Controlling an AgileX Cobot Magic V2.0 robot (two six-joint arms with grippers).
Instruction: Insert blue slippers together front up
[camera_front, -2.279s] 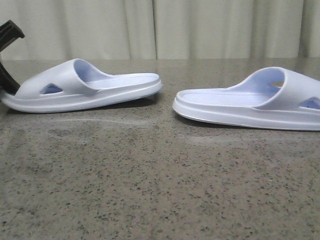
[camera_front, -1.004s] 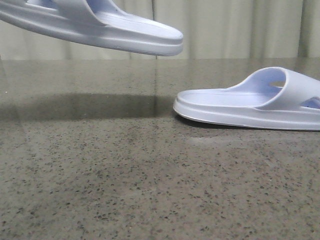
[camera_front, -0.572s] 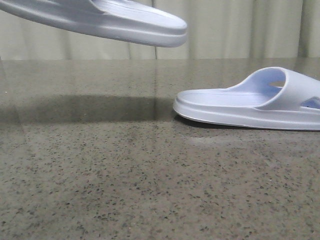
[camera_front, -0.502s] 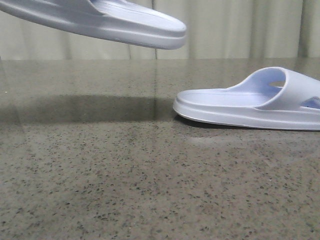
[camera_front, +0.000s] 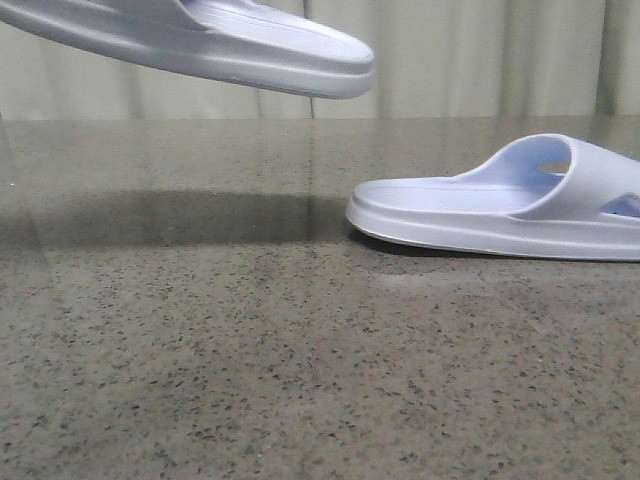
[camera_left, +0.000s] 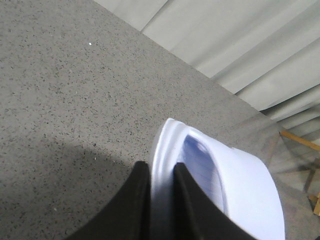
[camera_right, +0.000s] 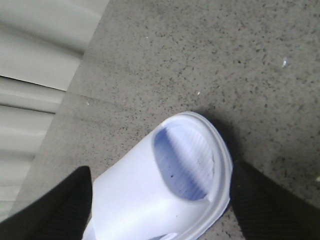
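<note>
Slippers of very pale blue moulded foam, a pair, sit apart: one rests flat on the speckled grey stone surface (camera_front: 250, 380), the other hangs in the air.

Nearest in the front view is bare surface. Beyond it, to the right, lies the resting slipper (camera_front: 500, 205), its long axis running left to right, the open end pointing left toward the middle and its wide strap at the right edge. The right hand (camera_right: 160, 210) straddles this slipper with a dark finger on either side, spread and not touching the foam.

Up and to the left, the lifted slipper (camera_front: 220, 45) floats well clear of the surface (its shadow lies below), tilted, its rounded end pointing right and slightly down toward the other. The left hand (camera_left: 161, 205) is clamped on its sole edge.

The coming move probably carries the lifted slipper rightward and down along that shared line. Pale curtains (camera_front: 460, 55) hang behind.
</note>
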